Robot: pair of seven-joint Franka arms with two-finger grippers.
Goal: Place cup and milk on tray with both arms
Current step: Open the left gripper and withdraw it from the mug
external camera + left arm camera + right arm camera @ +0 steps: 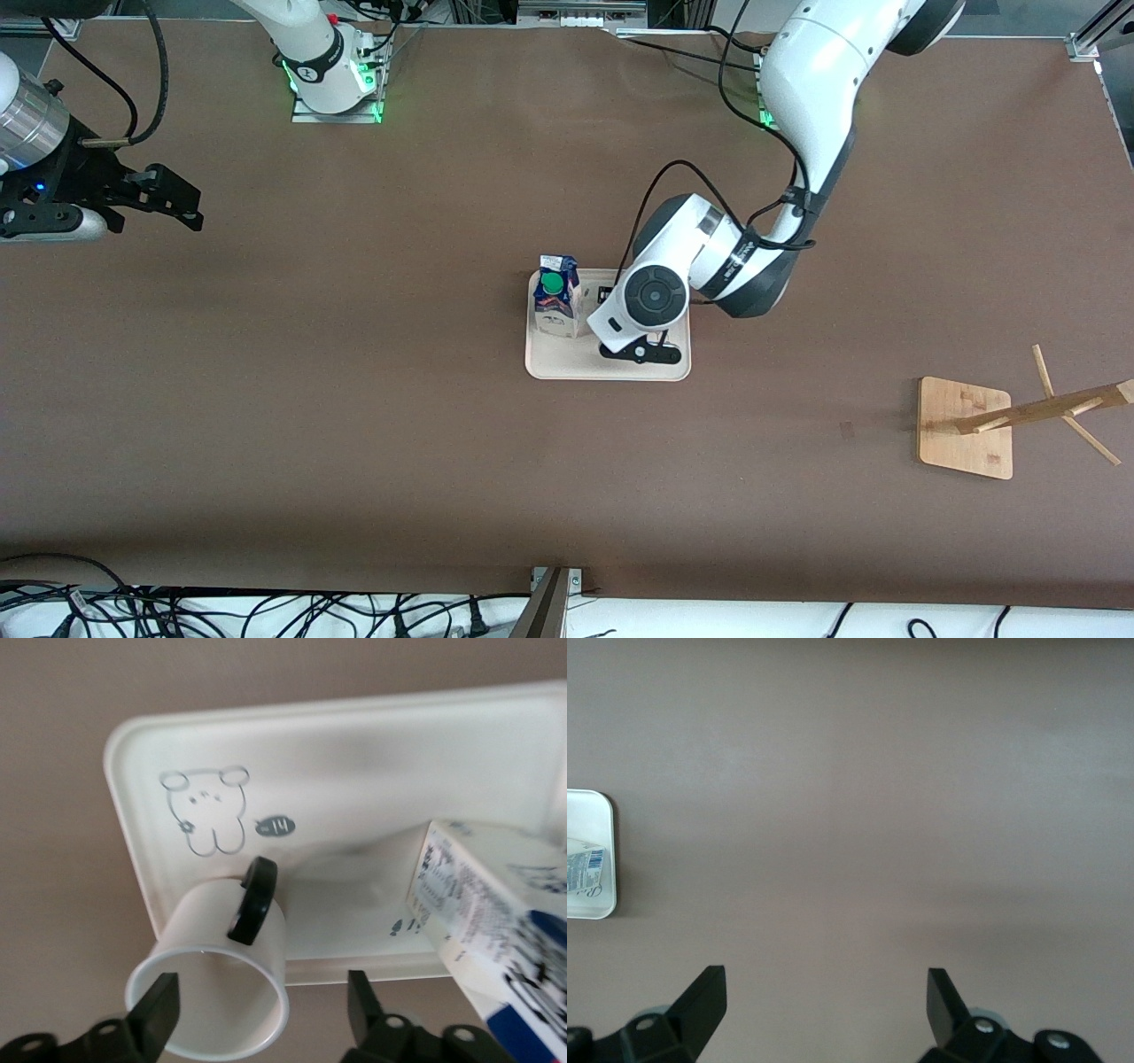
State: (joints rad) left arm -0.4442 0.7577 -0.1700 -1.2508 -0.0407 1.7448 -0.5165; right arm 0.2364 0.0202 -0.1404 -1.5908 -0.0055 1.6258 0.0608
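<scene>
The cream tray (608, 365) lies mid-table with the blue and white milk carton (555, 306) upright on its end toward the right arm. My left gripper (642, 352) hangs low over the tray and hides the cup in the front view. In the left wrist view the white cup (221, 983) with its black handle stands on the tray (354, 753) near its rim. The left gripper (263, 1014) is open above the cup, and the milk (496, 930) stands beside it. My right gripper (182, 197) is open and empty over bare table at the right arm's end; the arm waits.
A wooden mug rack (966, 427) stands toward the left arm's end, nearer the front camera than the tray. The right wrist view shows the open right gripper (826, 1001) over brown table, with the tray's corner (594, 811) and the milk (585, 870) at the picture's edge.
</scene>
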